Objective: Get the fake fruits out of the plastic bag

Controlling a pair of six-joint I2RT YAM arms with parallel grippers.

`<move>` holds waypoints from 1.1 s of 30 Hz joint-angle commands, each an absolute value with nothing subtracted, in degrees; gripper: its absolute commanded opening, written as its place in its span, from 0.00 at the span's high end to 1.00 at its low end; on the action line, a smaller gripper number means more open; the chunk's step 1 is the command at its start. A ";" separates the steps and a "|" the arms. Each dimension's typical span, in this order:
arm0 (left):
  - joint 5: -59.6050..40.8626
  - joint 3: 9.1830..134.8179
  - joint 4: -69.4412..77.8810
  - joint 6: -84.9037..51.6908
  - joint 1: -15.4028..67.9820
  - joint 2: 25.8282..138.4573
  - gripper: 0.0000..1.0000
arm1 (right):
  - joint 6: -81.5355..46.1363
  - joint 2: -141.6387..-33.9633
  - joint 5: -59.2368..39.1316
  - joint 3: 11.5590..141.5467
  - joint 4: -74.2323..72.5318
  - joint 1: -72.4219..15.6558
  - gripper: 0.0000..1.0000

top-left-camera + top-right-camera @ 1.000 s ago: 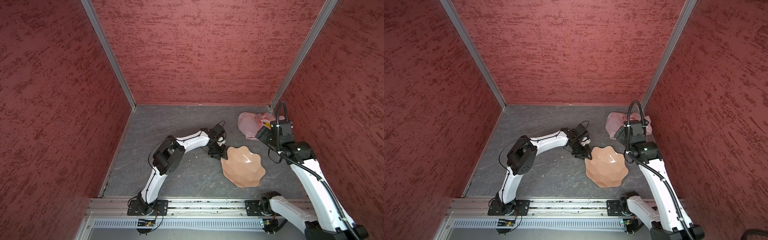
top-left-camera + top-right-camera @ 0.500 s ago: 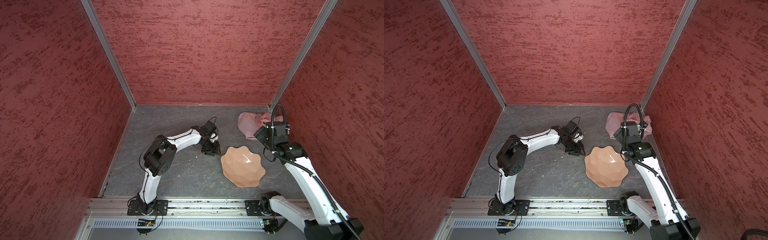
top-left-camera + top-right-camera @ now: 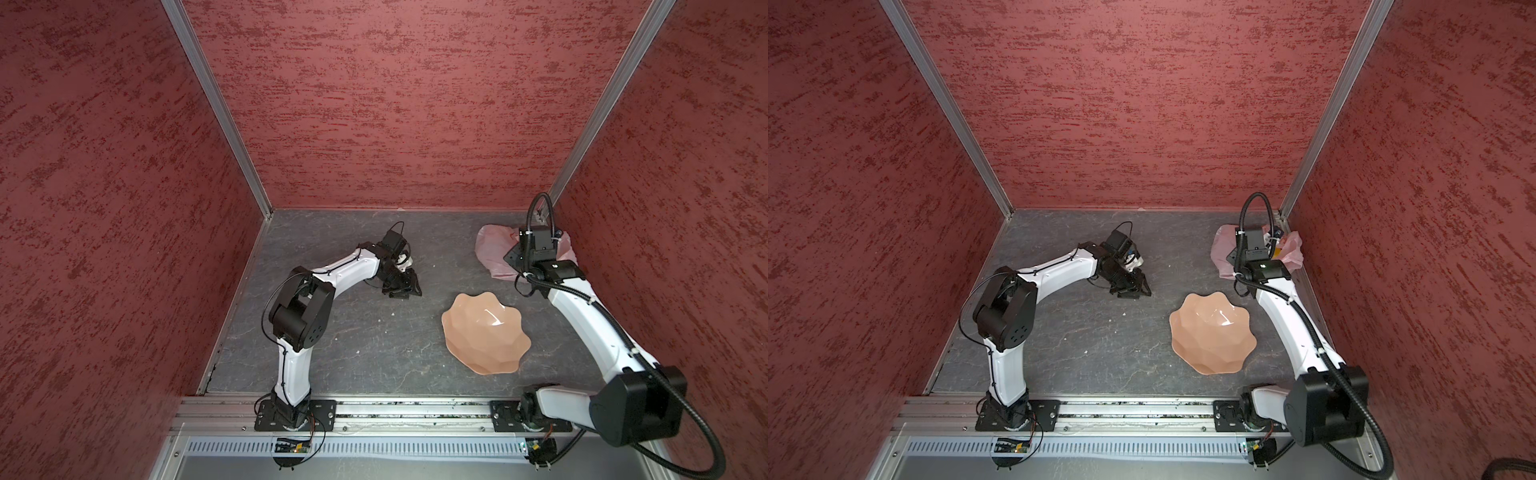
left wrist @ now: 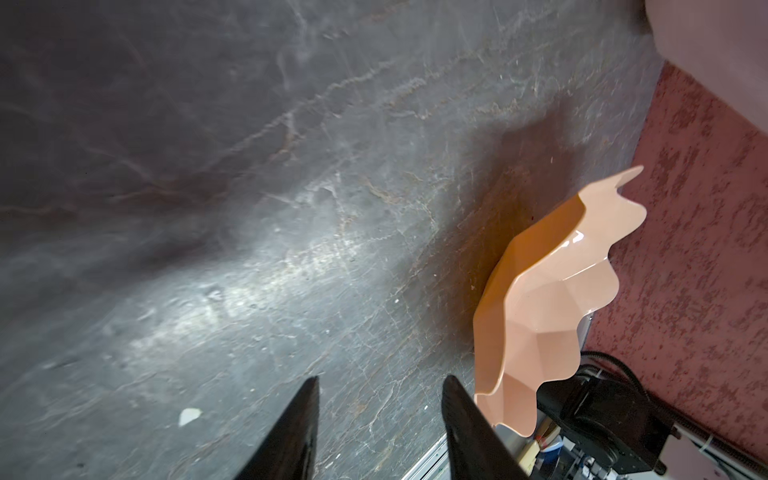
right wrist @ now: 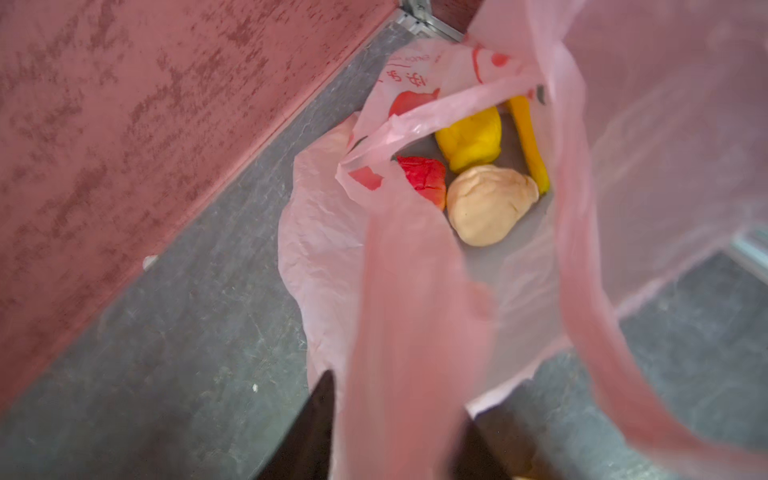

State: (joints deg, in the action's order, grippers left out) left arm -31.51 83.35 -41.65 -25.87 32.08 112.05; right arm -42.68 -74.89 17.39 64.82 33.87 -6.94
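On the grey bench (image 3: 374, 340), upper right, the right gripper (image 5: 395, 399) is closing on a handle strip of the plastic bag (image 5: 324, 232), which gapes open, baring the fake fruits (image 5: 490, 203); the left gripper (image 4: 380, 386) hangs half-open, empty.

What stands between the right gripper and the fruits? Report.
The translucent pale-pink plastic bag itself: a handle strip drapes between the fingers of the right gripper; another loop crosses the mouth over the small toy fruits.

Left of the bowl (image 3: 478, 349) the dark floor (image 3: 353, 353) lies bare as far as the left gripper (image 3: 401, 291), whose parted jaws hold nothing. Behind the bowl, the plastic bag (image 3: 490, 253) fills the corner against the side wall (image 3: 665, 249), with the right arm (image 3: 590, 324) above it. A handle loop (image 5: 457, 102) crosses the bag's mouth over the fake fruits (image 5: 490, 203).
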 commanded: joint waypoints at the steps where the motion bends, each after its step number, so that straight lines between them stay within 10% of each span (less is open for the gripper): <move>1: -31.44 81.63 -38.88 -25.49 29.24 109.75 0.47 | -38.67 -79.79 12.14 71.00 28.11 -6.71 0.80; 11: -33.04 74.77 -33.20 -27.08 21.94 105.61 0.38 | -21.80 -105.93 -6.59 103.89 35.71 -10.35 0.99; 20: -35.43 70.05 -28.92 -28.76 18.13 100.88 0.33 | -13.07 -138.92 -13.03 160.00 62.03 -20.07 1.00; 33: -37.78 63.74 -22.98 -28.66 13.29 90.18 0.28 | -13.90 -135.02 -14.23 151.42 57.93 -32.47 0.95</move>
